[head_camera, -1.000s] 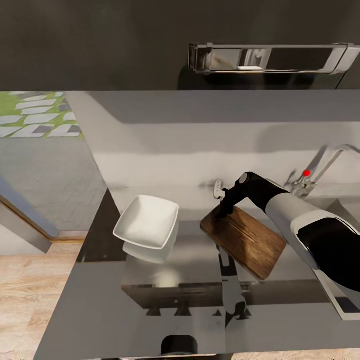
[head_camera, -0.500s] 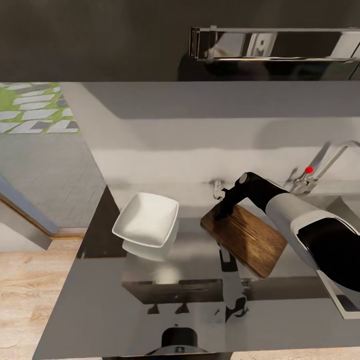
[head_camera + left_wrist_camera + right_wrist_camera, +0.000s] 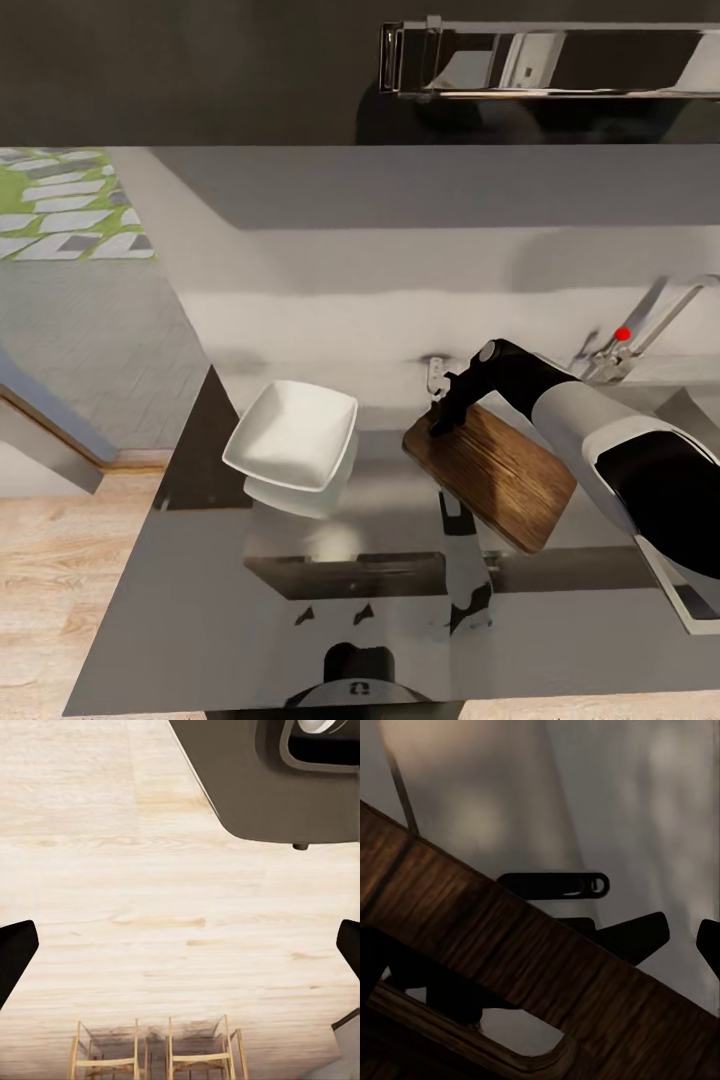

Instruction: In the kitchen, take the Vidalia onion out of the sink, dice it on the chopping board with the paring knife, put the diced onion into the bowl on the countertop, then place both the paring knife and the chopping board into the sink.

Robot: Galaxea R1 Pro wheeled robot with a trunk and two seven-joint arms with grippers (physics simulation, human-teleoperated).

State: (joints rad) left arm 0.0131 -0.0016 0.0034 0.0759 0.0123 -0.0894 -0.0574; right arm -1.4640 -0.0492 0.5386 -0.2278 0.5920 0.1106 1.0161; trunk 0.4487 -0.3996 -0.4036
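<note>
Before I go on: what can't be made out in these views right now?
- Sink: cut off by the head view's right edge and covered by the right arm.
- Right tool: at the chopping board's far corner; whether it grips is unclear, too dark.
- Left tool: left wrist view points at wood floor, fingertips at the edges.

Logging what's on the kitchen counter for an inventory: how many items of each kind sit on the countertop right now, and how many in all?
White bowl: 1
Dark wooden chopping board: 1
Chrome tap with red knob: 1
Total: 3
</note>
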